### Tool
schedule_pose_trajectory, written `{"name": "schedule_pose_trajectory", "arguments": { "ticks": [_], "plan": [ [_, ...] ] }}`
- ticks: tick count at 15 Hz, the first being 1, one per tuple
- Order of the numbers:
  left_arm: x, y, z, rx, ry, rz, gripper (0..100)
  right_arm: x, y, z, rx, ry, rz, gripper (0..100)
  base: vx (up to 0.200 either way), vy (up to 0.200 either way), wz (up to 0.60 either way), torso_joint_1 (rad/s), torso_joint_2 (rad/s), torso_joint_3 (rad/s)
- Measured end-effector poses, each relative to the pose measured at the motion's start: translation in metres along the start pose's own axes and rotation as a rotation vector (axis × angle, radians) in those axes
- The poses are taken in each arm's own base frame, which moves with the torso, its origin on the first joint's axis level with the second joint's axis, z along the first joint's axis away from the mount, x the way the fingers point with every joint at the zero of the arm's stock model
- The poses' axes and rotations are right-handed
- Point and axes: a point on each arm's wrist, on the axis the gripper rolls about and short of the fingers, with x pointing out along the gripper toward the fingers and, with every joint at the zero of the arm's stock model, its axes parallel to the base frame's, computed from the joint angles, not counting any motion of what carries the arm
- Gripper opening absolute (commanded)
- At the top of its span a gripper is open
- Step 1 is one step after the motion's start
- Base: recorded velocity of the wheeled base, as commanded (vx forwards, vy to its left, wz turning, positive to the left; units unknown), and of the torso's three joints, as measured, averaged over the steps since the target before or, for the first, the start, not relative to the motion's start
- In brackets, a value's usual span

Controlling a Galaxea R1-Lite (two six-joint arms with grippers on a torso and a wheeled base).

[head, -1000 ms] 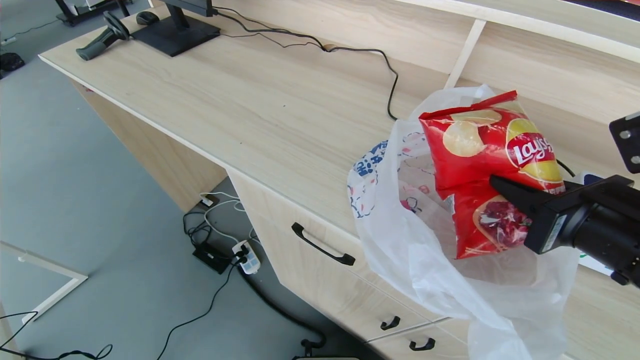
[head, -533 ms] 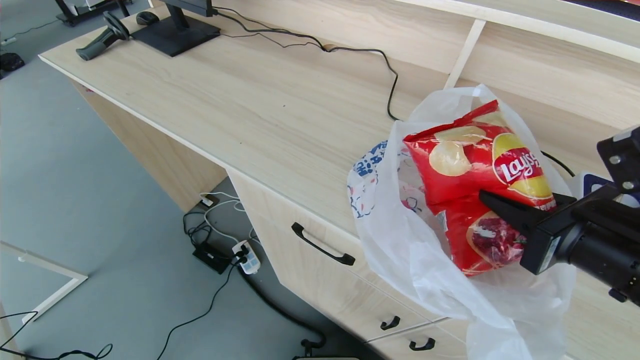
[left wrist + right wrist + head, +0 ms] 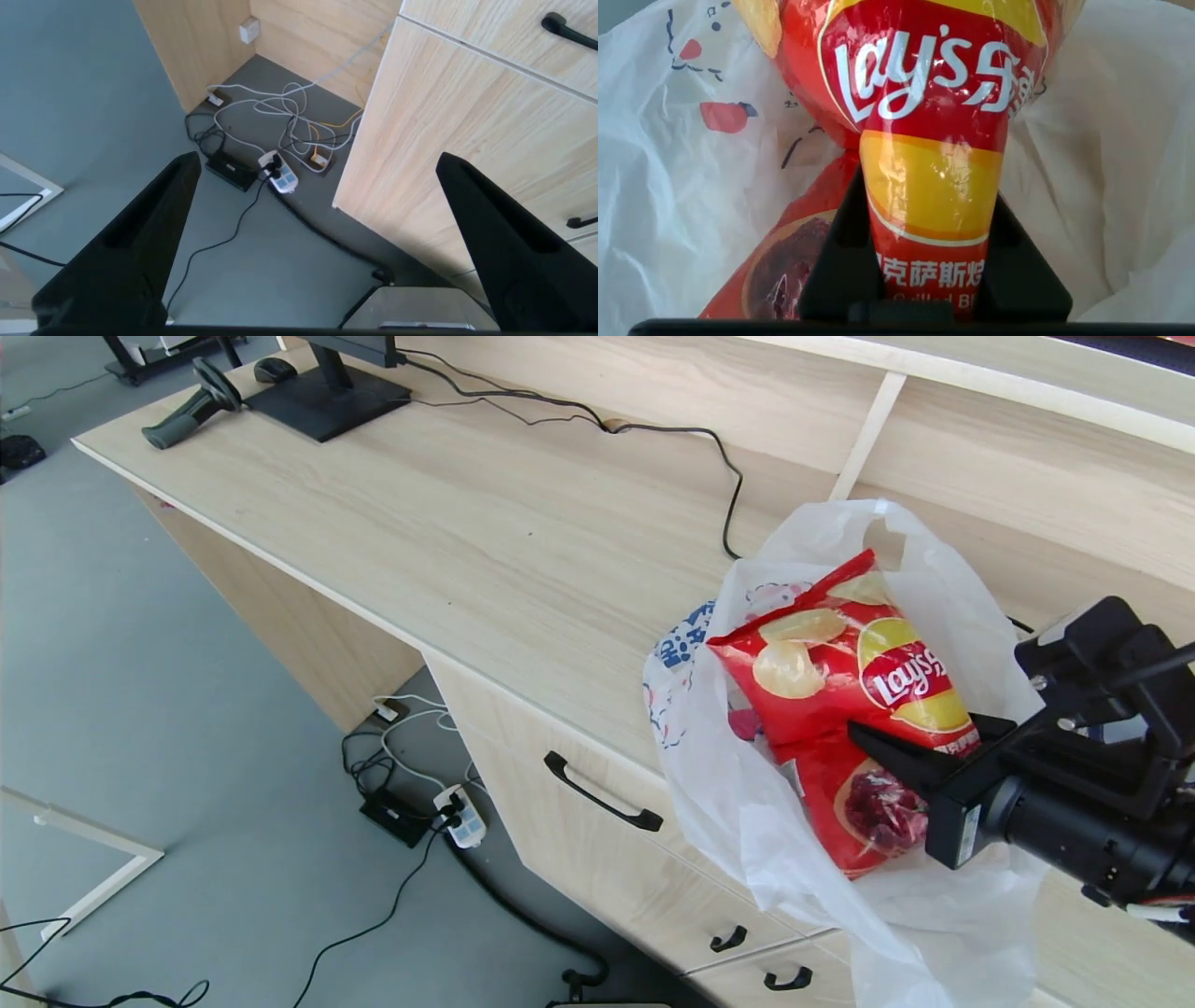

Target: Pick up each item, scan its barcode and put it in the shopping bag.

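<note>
Right pincer (image 3: 920, 737) (image 3: 934, 252) is starting to open on the lower half of a glossy red crisp packet (image 3: 822, 681) (image 3: 934, 84), one black finger on each face. The packet stands tilted, its lower part sunk inside the open mouth of a thin white plastic shopping bag (image 3: 747, 821) (image 3: 682, 187), its top edge above the bag's near rim. That bag sits at the front edge of the pale wooden table (image 3: 420, 523). Far from the bag, at the table's other end, lies a grey handheld barcode scanner (image 3: 187, 411). Left pincer (image 3: 318, 252) is spread wide and empty above grey floor (image 3: 93, 93).
</note>
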Motion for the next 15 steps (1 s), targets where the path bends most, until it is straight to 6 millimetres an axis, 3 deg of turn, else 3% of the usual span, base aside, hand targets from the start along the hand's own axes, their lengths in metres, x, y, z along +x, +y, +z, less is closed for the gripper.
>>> {"name": "schedule_pose_trajectory", "arguments": {
  "ticks": [4, 7, 12, 15],
  "plan": [
    [0.0, 0.0, 0.0, 0.0, 0.0, 0.001, 100, 0.003, -0.001, 0.003, 0.021, -0.014, -0.006, 100, 0.0, 0.0, 0.0, 0.0, 0.0, 0.0],
    [0.0, 0.0, 0.0, -0.001, 0.0, 0.001, 100, -0.009, -0.003, 0.003, 0.028, -0.057, -0.017, 100, 0.0, 0.0, 0.0, 0.0, 0.0, 0.0],
    [0.0, 0.0, 0.0, -0.001, 0.0, 0.0, 100, -0.059, -0.012, -0.008, -0.004, -0.128, -0.037, 100, 0.0, 0.0, 0.0, 0.0, 0.0, 0.0],
    [0.0, 0.0, 0.0, -0.001, 0.0, 0.0, 100, -0.091, -0.015, -0.025, 0.018, -0.151, -0.017, 100, 0.0, 0.0, 0.0, 0.0, 0.0, 0.0]
  ]
}}
